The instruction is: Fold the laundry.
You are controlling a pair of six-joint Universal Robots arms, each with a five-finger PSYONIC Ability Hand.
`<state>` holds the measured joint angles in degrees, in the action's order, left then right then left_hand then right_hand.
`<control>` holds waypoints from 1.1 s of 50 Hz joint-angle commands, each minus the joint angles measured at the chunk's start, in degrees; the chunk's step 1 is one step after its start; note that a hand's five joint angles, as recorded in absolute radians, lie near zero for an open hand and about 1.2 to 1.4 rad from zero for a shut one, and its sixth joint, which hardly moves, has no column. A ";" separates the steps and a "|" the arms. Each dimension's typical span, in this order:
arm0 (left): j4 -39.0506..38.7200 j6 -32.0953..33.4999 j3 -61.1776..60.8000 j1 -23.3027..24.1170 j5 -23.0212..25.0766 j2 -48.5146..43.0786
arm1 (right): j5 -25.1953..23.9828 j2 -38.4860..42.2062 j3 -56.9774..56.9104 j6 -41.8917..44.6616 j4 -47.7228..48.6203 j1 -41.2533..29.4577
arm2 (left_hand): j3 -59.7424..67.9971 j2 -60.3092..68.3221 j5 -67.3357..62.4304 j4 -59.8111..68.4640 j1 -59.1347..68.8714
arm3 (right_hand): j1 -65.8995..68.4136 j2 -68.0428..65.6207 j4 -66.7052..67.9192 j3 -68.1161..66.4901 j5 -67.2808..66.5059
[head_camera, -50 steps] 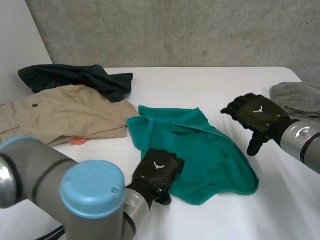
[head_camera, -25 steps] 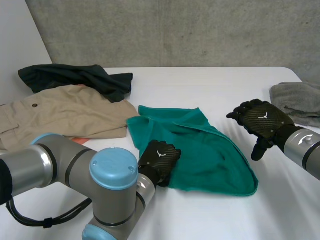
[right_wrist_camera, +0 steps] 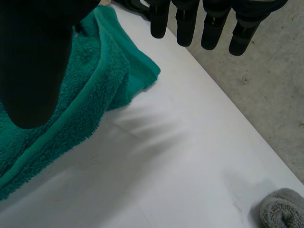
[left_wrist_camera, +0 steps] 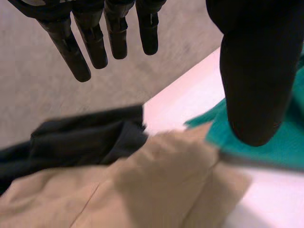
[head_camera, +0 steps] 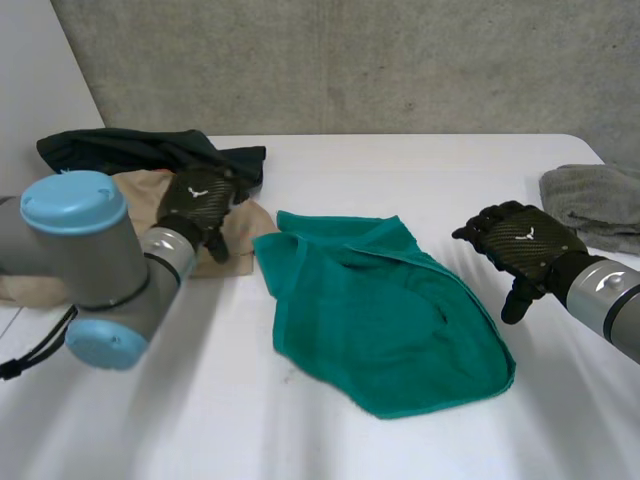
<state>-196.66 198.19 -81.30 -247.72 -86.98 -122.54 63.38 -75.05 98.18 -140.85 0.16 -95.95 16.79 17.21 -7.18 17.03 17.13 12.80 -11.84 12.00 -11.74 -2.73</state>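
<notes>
A green towel (head_camera: 385,315) lies loosely spread in the middle of the white table (head_camera: 420,170), one edge doubled over near its far side. My left hand (head_camera: 200,200) hovers over the beige trousers (head_camera: 236,228), to the left of the towel. Its fingers (left_wrist_camera: 90,42) are straight and its thumb (left_wrist_camera: 256,71) stands apart, with nothing held. The trousers (left_wrist_camera: 142,190) lie under its palm and the towel (left_wrist_camera: 285,147) is beside its thumb. My right hand (head_camera: 520,245) hangs just right of the towel, open and empty. In its wrist view the towel's hem (right_wrist_camera: 95,95) lies beside the thumb (right_wrist_camera: 33,57).
A dark green garment (head_camera: 130,150) lies bunched behind the trousers at the far left, and it also appears past my left fingertips (left_wrist_camera: 80,137). A grey cloth (head_camera: 595,200) sits at the table's right edge (right_wrist_camera: 280,209). Bare table stretches in front of the towel.
My left hand let go of the towel's near left edge and swung back and left to above the trousers. The towel settled flatter. My right hand barely moved.
</notes>
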 commanded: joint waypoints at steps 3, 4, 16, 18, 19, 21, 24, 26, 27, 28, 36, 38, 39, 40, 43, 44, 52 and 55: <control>0.13 5.61 16.49 -7.15 11.02 -15.94 | 0.26 0.78 0.43 -0.04 0.01 -0.11 | 3.52 3.10 -3.13 3.28 3.18 | -2.80 1.84 -2.00 1.74 2.73; 0.31 6.41 18.44 -7.42 11.56 -17.63 | 0.26 0.69 0.52 -0.04 0.01 -0.03 | 3.52 3.10 -3.12 3.28 3.18 | -2.80 1.84 -2.00 1.74 2.73; 6.37 11.25 35.51 -10.06 9.37 -30.38 | 1.93 0.87 1.66 0.14 0.19 0.59 | 51.39 50.97 -51.00 51.15 51.05 | -2.80 1.84 -2.00 1.74 2.73; 6.37 11.60 36.21 -10.33 7.97 -30.83 | 1.93 0.87 1.66 0.14 0.36 0.59 | 63.18 62.76 -62.79 62.94 62.85 | -2.80 1.84 -2.00 1.74 2.73; 5.94 12.12 36.74 -10.68 5.79 -30.91 | 1.93 0.87 1.66 0.14 0.45 0.59 | 63.21 62.79 -62.82 62.97 62.87 | -2.80 1.84 -2.00 1.74 2.73; 5.76 12.92 37.18 -11.47 2.53 -31.00 | 1.93 0.95 1.66 0.23 0.80 0.59 | 63.21 62.79 -62.82 62.97 62.87 | -2.80 1.84 -2.00 1.74 2.73; 4.62 15.72 38.67 -13.57 -4.33 -31.18 | 2.01 1.04 1.58 0.23 0.98 0.50 | 63.21 62.79 -62.82 62.97 62.87 | -2.80 1.84 -2.00 1.74 2.73; 3.48 17.92 39.12 -14.45 -6.71 -31.27 | 2.01 1.04 1.58 0.23 0.98 0.33 | 63.21 62.79 -62.82 62.97 62.87 | -2.80 1.84 -2.00 1.74 2.73; 1.99 20.37 39.20 -15.33 -7.59 -31.27 | 2.01 1.04 1.49 0.23 0.98 0.24 | 63.21 62.79 -62.82 62.97 62.87 | -2.80 1.84 -2.00 1.74 2.73; 1.19 21.61 39.20 -15.77 -7.77 -31.35 | 2.10 1.04 1.49 0.23 0.98 0.24 | 63.21 62.79 -62.82 62.97 62.87 | -2.80 1.84 -2.00 1.74 2.73; -3.91 27.07 39.20 -19.20 -8.47 -31.71 | 2.72 1.13 1.49 0.14 1.07 -0.11 | 63.21 62.79 -62.82 62.97 62.87 | -2.80 1.84 -2.00 1.74 2.73; -4.35 27.07 39.20 -19.55 -8.65 -31.62 | 2.72 1.22 1.49 0.14 1.07 -0.11 | 63.21 62.79 -62.82 62.97 62.87 | -2.80 1.84 -2.00 1.74 2.73; -4.35 27.07 39.20 -19.64 -8.65 -31.62 | 2.72 1.22 1.40 0.14 1.07 -0.11 | 63.21 62.79 -62.82 62.97 62.87 | -2.80 1.84 -2.00 1.74 2.73; -4.44 27.07 39.20 -19.64 -8.65 -31.53 | 2.72 1.22 1.40 0.14 1.07 -0.11 | 63.21 62.79 -62.82 62.97 62.87 | -2.80 1.84 -2.00 1.74 2.73; -4.53 26.98 38.33 -19.21 -8.65 -31.36 | 2.72 1.13 1.31 0.14 1.07 -0.11 | 63.21 62.79 -62.82 62.97 62.87 | -2.80 1.84 -2.00 1.74 2.73; -4.53 26.98 37.98 -19.03 -8.65 -31.27 | 2.72 1.13 1.31 0.14 1.07 -0.03 | 63.21 62.79 -62.82 62.97 62.87 | -2.80 1.84 -2.00 1.74 2.73; -3.91 24.35 27.71 -14.73 -8.56 -22.40 | 2.80 1.04 0.17 -0.21 1.07 0.06 | 8.76 8.34 -8.36 8.51 8.42 | -2.80 1.84 -2.00 1.74 2.73; -3.74 21.72 21.55 -13.58 -8.56 -16.34 | 2.89 0.96 -0.71 -0.21 1.07 0.15 | 4.53 4.11 -4.13 4.29 4.19 | -2.80 1.84 -2.00 1.74 2.73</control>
<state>-200.66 223.51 -50.27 -264.03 -95.52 -148.23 66.14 -73.97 98.81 -141.01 1.23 -95.93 25.23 25.71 -16.97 23.96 25.89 12.80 -11.84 12.00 -11.74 -2.74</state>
